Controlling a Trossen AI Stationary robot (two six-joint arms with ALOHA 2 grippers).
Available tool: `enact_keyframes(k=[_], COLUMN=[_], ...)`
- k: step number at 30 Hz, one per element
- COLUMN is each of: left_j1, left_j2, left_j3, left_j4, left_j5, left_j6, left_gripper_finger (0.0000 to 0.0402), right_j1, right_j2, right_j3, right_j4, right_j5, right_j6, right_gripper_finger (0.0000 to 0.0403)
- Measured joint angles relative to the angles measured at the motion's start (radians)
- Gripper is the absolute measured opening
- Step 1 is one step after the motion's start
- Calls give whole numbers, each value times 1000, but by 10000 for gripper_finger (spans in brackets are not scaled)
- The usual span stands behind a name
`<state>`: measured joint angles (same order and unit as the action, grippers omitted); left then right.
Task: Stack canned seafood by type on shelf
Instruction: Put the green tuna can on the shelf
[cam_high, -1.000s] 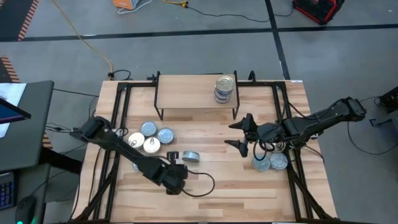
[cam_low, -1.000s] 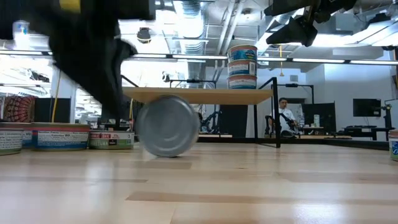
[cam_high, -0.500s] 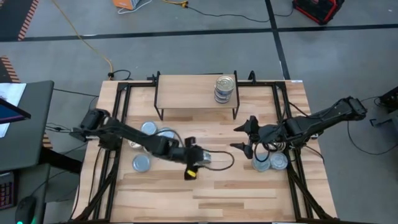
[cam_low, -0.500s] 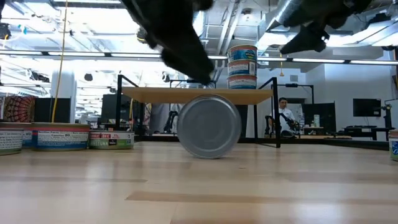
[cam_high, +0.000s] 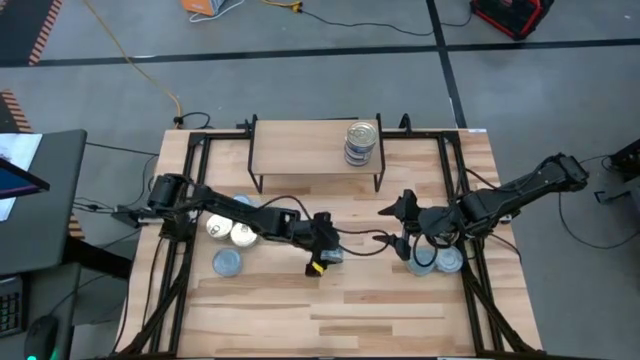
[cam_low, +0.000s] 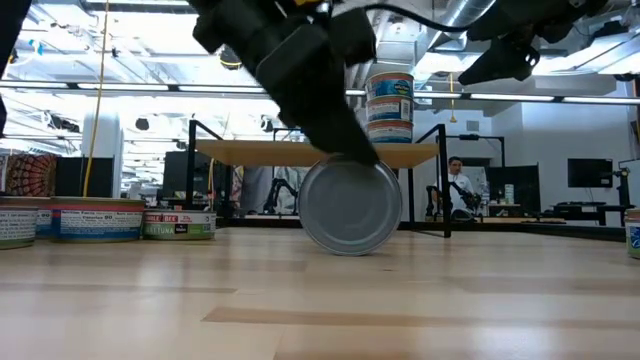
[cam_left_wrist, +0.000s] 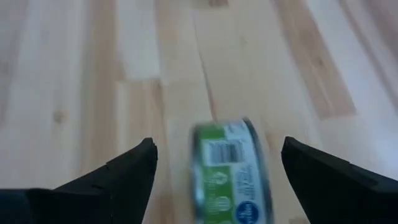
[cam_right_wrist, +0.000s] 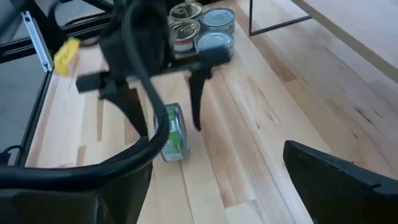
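One tin of canned seafood (cam_left_wrist: 231, 171) with a green label stands on its edge on the table, its silver end (cam_low: 350, 210) facing the table's near edge. My left gripper (cam_left_wrist: 217, 146) is open, with one finger on either side of this tin and a gap on both sides. My right gripper (cam_high: 400, 225) hangs open above the table's right half, touching nothing. The shelf (cam_high: 300, 150) stands at the far middle. It carries a stack of three tins (cam_high: 361, 142) on its right part.
Several tins (cam_high: 240, 220) lie flat on the table's left part, one more (cam_high: 228, 263) nearer the front. Other tins (cam_high: 440, 260) sit below my right arm at the right. Bare wood lies in front of the standing tin.
The tin on its edge has rolled toward the table's right. My left gripper has swung from the near left toward the right and a little far, following the tin. It has opened and now straddles the tin. My right gripper has moved slightly right.
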<state>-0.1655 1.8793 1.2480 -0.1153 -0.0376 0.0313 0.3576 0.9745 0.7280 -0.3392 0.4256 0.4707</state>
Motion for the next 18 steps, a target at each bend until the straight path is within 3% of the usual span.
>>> enact_keyframes(k=[5,8,12,17,18], left_j1=[-24,-34,-50,-56,-56], left_j2=[41,40,25,-12,-27], left_j3=[0,0,0,0,-1], left_j4=[-37,-67,-100,-148,-170], left_j5=[-61,-100,-117,-98,-93], left_j6=[-1,2,-9,-31,-38], left_gripper_finger=[329,305,237,120,119], right_j1=[1,1,0,2,6], right_j2=[0,0,0,0,0], right_j3=[0,0,0,0,0], right_j4=[9,22,30,36,36], right_j5=[22,23,23,24,24], right_j6=[1,1,1,1,1], right_gripper_finger=[382,382,382,382,382])
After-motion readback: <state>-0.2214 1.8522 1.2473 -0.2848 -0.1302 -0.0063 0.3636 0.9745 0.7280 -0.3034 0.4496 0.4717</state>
